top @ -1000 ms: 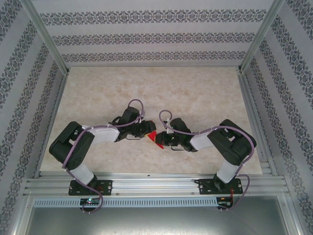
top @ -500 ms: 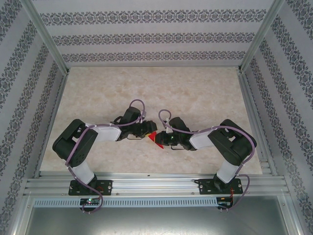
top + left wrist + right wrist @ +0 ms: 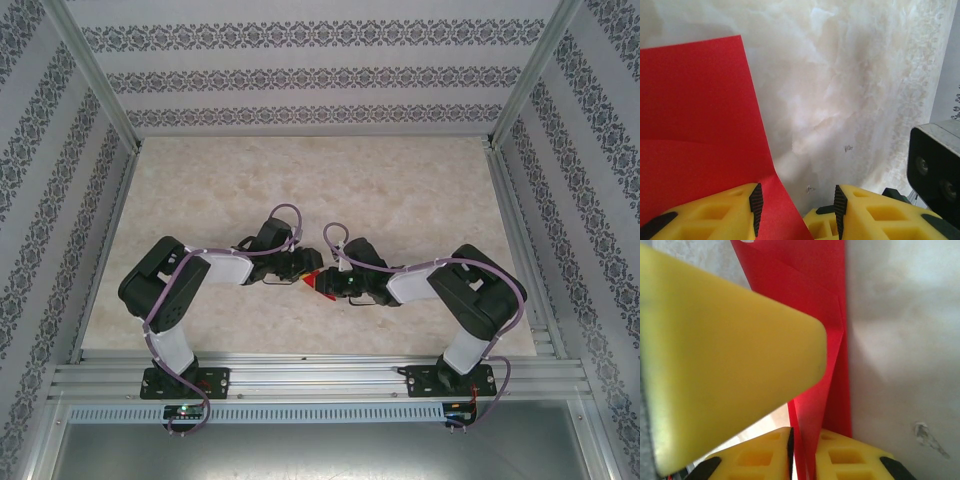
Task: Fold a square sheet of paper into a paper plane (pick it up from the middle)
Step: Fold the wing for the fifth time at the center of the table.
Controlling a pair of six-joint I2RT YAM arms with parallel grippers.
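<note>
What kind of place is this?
Probably a robot test booth: a left arm and right arm bolted to a metal rail, a marble-look table, and patterned walls close around.

Paper [image 3: 825,300] in right end effector [image 3: 804,442]

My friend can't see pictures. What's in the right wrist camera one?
Folded red paper runs up the picture from between the right gripper's two yellow fingers at the bottom. A big blurry yellow wedge covers the left side, with the pale marbled table behind.
</note>
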